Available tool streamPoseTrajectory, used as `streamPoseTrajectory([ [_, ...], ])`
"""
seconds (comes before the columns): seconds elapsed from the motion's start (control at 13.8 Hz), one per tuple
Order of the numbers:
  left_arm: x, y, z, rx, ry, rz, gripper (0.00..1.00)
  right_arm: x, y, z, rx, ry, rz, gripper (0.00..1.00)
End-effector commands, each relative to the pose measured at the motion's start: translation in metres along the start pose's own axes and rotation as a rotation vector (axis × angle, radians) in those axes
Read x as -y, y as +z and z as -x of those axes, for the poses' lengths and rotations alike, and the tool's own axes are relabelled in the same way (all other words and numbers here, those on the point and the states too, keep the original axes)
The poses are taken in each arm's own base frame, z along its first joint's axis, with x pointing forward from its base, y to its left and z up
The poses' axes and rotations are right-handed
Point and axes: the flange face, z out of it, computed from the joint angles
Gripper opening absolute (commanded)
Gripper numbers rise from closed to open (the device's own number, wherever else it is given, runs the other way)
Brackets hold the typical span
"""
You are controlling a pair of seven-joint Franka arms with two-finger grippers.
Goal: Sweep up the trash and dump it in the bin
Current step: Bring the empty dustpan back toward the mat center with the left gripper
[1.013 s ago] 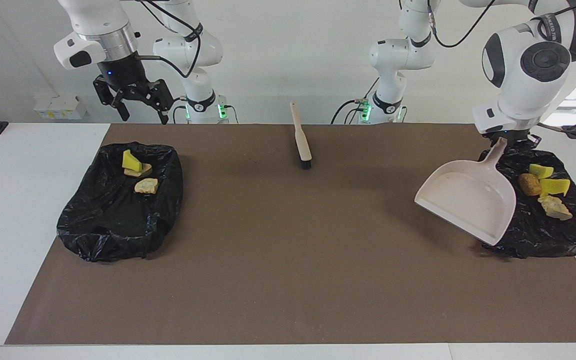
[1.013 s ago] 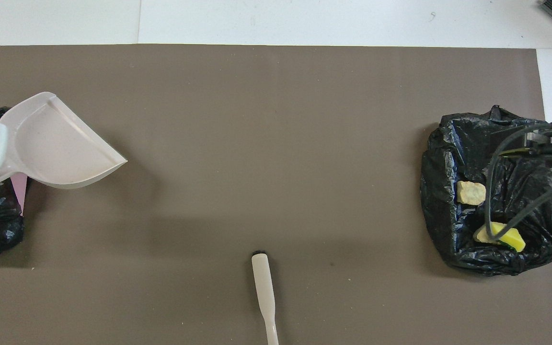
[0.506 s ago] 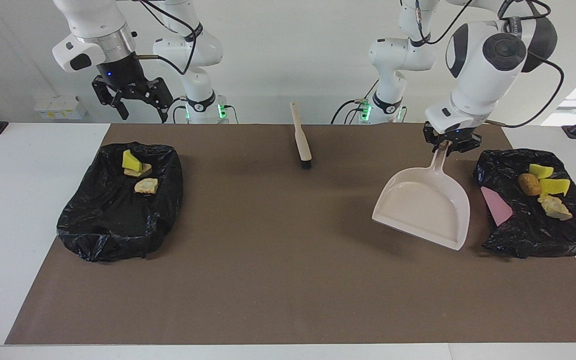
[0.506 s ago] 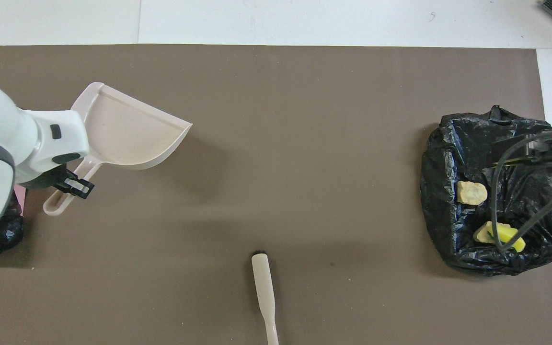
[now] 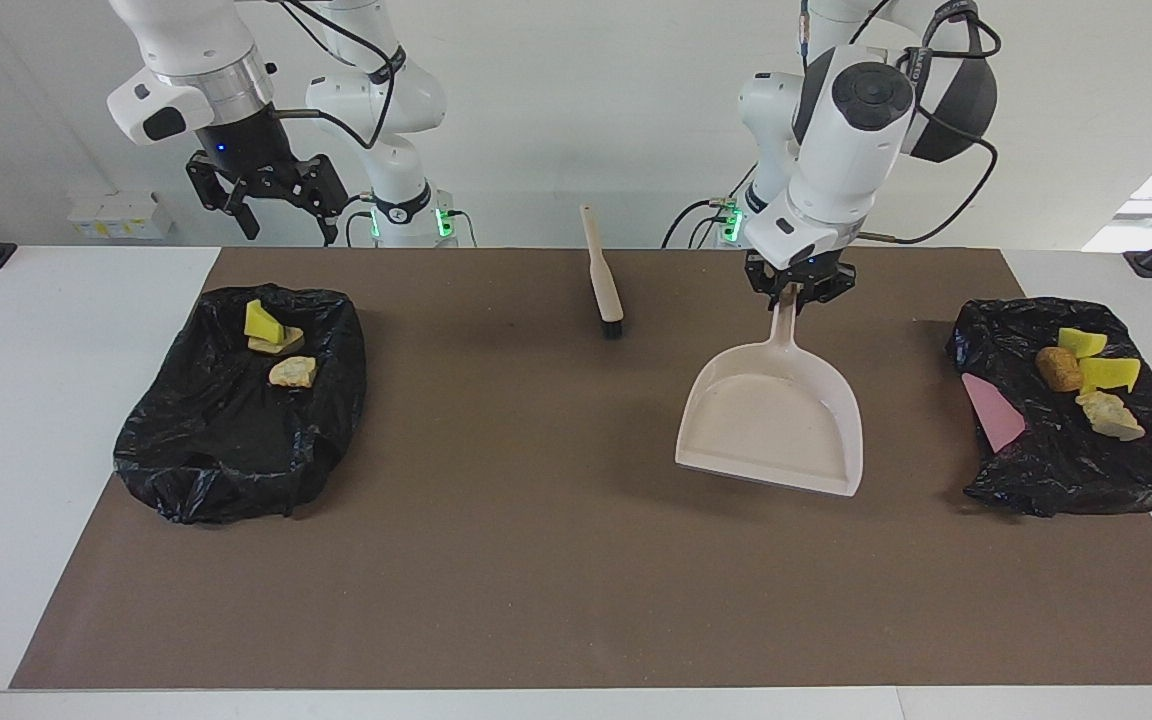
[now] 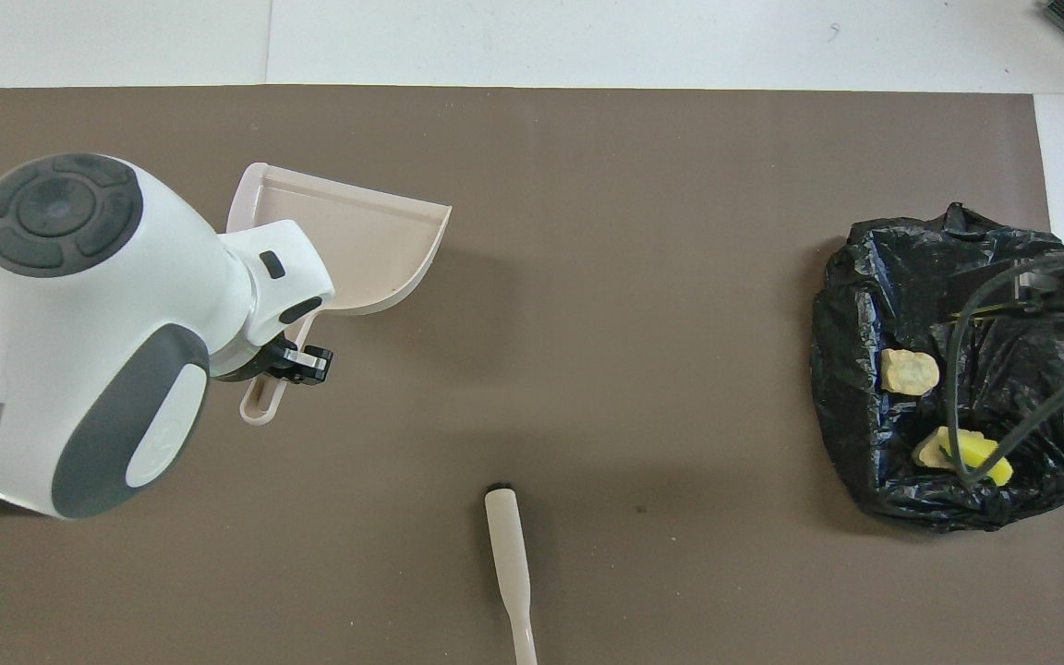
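My left gripper [image 5: 792, 292] is shut on the handle of the beige dustpan [image 5: 771, 425], which hangs well above the brown mat with its pan empty. Between that pan and the left arm's end lies a black bin bag [image 5: 1066, 450] with several pieces of trash in it, among them a yellow wedge [image 5: 1109, 373] and a brown lump [image 5: 1059, 368]. A second black bin bag [image 5: 236, 420] at the right arm's end holds a yellow wedge [image 5: 261, 322] and a tan lump [image 5: 292, 371]. My right gripper [image 5: 286, 225] hangs open and empty above that bag's edge.
A brush [image 5: 604, 285] with a pale handle lies on the mat near the robots, midway between the arms. A pink sheet [image 5: 994, 412] sticks out of the bag at the left arm's end. The brown mat [image 5: 536, 560] covers most of the white table.
The left arm has carried the dustpan from over the bag at its end of the table toward the middle at about the same height. The right gripper has barely moved.
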Motion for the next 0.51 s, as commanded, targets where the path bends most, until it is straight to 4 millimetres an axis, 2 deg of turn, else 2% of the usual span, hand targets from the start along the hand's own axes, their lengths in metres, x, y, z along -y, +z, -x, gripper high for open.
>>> streamPoseTrajectory([
  [0.0, -0.033, 0.019, -0.015, -0.045, -0.047, 0.029, 0.0, -0.003, -0.002, 0.005, 0.012, -0.012, -0.016, 1.0],
  [0.14, -0.064, 0.051, -0.033, -0.054, -0.048, 0.028, 0.0, -0.003, -0.002, 0.005, 0.012, -0.012, -0.016, 1.0],
  [0.22, -0.072, 0.063, -0.041, -0.066, -0.066, 0.034, 0.0, -0.003, -0.002, 0.005, 0.011, -0.012, -0.016, 1.0],
  [0.36, -0.106, 0.092, -0.052, -0.086, -0.117, 0.067, 0.0, -0.003, -0.002, 0.005, 0.011, -0.012, -0.016, 1.0],
  [0.43, -0.116, 0.108, -0.059, -0.104, -0.158, 0.085, 0.0, -0.003, -0.002, 0.005, 0.011, -0.012, -0.016, 1.0],
])
